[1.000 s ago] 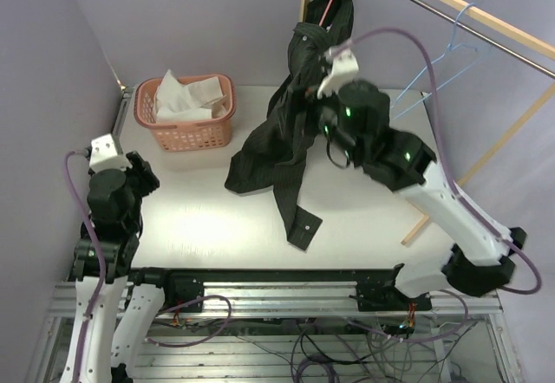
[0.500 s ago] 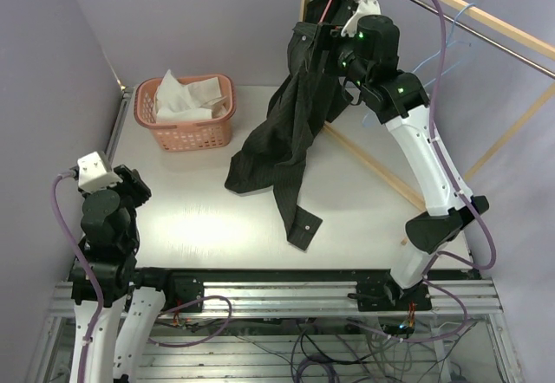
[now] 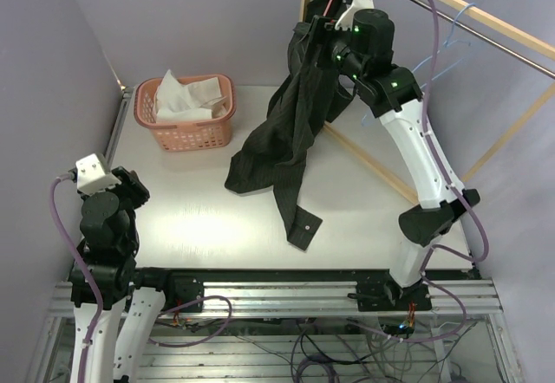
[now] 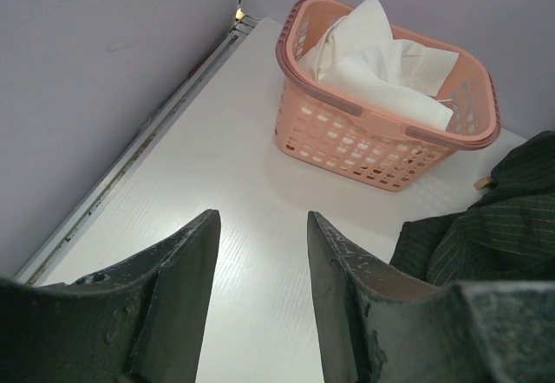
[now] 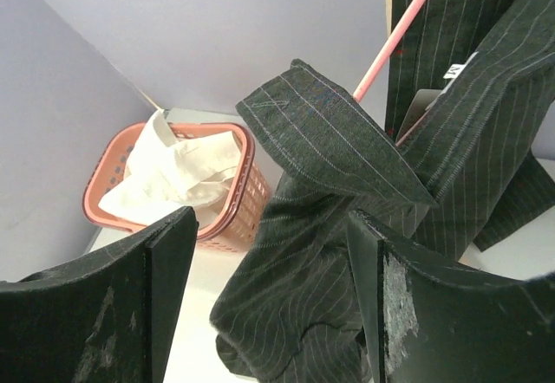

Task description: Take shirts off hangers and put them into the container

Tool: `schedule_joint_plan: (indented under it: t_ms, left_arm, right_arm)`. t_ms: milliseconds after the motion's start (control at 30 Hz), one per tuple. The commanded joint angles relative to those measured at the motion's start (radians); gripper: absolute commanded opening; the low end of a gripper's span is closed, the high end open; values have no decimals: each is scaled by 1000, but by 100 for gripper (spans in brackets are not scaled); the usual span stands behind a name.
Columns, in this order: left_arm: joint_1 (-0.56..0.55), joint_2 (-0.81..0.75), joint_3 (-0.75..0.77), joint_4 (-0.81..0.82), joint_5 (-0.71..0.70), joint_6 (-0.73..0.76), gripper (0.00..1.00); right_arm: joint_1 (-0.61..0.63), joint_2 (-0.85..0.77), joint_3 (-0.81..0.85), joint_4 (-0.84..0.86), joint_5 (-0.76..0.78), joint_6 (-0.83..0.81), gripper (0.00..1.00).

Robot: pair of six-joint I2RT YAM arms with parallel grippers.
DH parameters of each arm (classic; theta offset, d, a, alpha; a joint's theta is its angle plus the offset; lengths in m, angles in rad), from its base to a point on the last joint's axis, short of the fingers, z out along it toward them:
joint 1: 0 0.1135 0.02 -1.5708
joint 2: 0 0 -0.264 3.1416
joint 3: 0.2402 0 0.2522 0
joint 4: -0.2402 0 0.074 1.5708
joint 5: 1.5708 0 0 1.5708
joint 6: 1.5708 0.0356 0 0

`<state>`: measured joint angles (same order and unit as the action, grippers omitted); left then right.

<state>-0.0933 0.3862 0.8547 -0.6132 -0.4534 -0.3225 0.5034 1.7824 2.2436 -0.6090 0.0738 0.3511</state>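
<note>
Black shirt [image 3: 290,132] on pink hanger [image 5: 399,32] | white shirt [image 4: 373,62] in basket [image 4: 347,145] | left tool [image 4: 262,220], right tool [image 5: 270,218] apart

- Left arm [image 3: 106,225] sits folded at the near left corner, with its wrist raised above the base.
- Left gripper [image 4: 260,218] points toward the far side and tilts downward. Its dark fingers [image 4: 178,270] stand apart with nothing between them.
- Right arm [image 3: 421,153] rises from the near right and stretches far and high.
- Right gripper [image 5: 273,218] faces left, with its jaws apart.

Dark pinstriped shirt [image 3: 290,132] on pink hanger [image 3: 327,4], hem down on the table [image 3: 199,205]; white shirt [image 3: 186,95] inside salmon basket [image 3: 186,136].
</note>
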Motion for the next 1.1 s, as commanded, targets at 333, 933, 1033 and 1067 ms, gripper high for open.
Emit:
schedule_joint_plan:
  t_ms: [333, 933, 1033, 1067]
  left_arm:
    - [4, 11, -2, 3, -25, -6, 54]
    - [4, 20, -1, -3, -23, -9, 56]
    - [4, 22, 1, -3, -21, -9, 57]
    - [4, 23, 1, -3, -21, -9, 57]
  right_arm:
    - [-5, 11, -43, 28, 62, -27, 46]
    - [-5, -67, -27, 93, 181, -156, 0]
    - [-5, -79, -30, 120, 253, -145, 0]
    - [-5, -86, -37, 134, 282, -134, 0]
